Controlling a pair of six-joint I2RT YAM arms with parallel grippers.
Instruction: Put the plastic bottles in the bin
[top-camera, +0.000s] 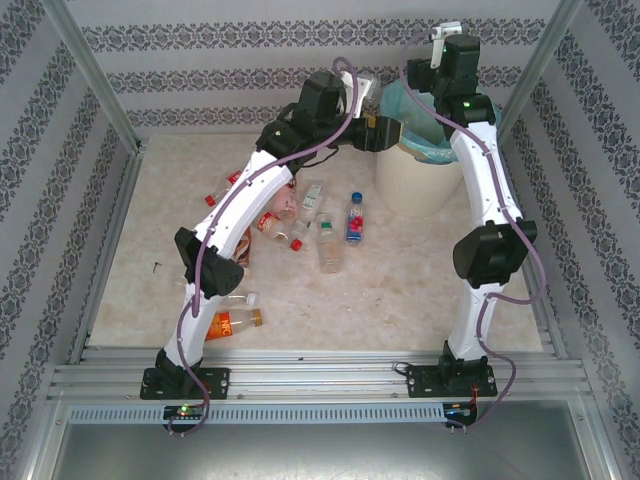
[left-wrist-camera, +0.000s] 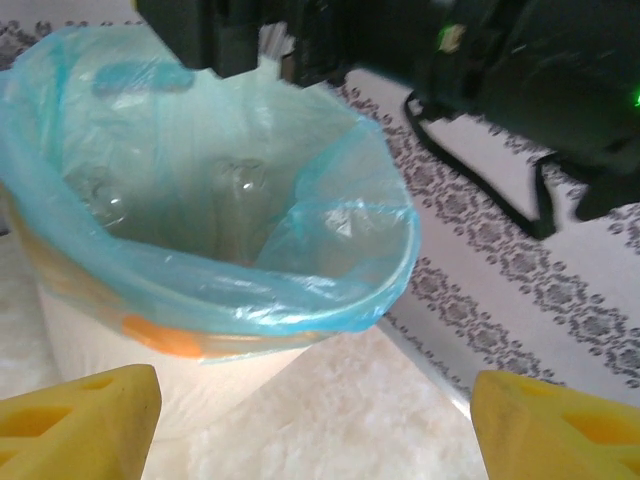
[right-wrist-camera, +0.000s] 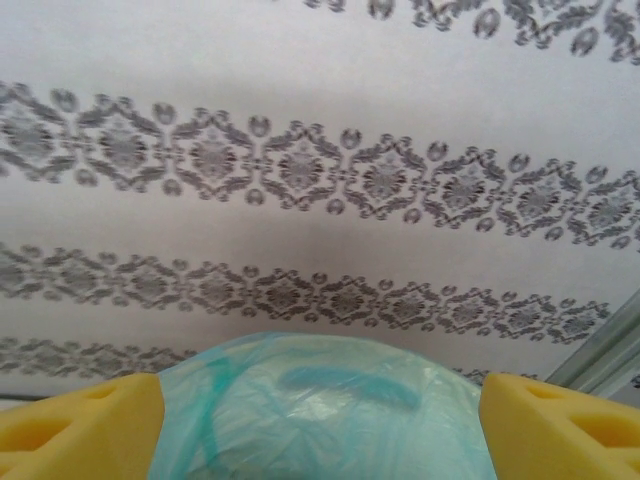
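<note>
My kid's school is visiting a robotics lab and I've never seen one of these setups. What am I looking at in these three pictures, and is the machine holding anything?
It is two white robot arms bolted at the near edge of a table, each ending in a two-finger gripper with yellow pads. The overhead picture comes from a fixed camera above and behind the arms. The other two come from cameras on the wrists, so the yellow shapes at the bottom are that arm's own fingers.

Both arms reach toward the bin, a cream-white tub lined with a turquoise bag. The left gripper faces its side; the right gripper hangs over its rim. Both are open with nothing between the fingers.

Several plastic bottles lie scattered on the table, waiting to be picked up.
</note>
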